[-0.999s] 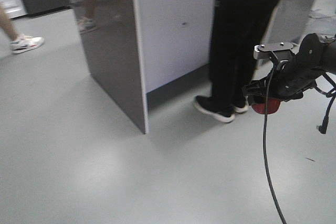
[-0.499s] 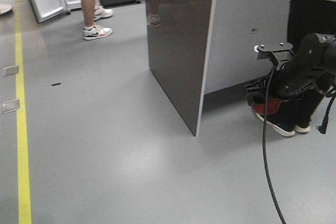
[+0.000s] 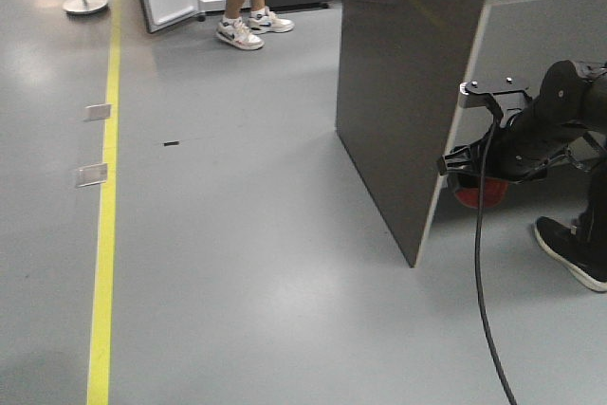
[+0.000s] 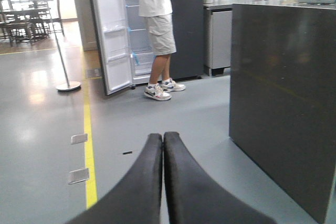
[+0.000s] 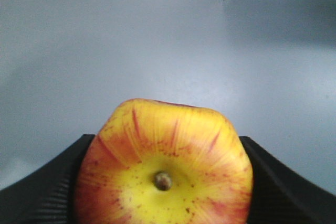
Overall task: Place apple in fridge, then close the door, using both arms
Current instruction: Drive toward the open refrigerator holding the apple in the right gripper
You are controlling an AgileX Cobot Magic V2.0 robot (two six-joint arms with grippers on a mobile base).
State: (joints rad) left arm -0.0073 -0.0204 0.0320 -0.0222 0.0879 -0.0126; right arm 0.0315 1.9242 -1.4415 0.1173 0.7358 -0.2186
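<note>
High over the floor [image 3: 237, 234], right claw [image 3: 471, 175] clamps the apple [image 5: 164, 166], left claw [image 4: 163, 153] pinched together.

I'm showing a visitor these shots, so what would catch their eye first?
The red-and-yellow apple, pinched in the right tool, fills the right wrist view above grey floor. In the left wrist view, the fridge stands far off with its door open, a person in shorts at it, beyond the shut left tool.

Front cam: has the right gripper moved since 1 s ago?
Yes. Right gripper, shut on the apple, keeps its spot in frame, but the grey counter's near corner has swept right, up to it: it swung left.
</note>
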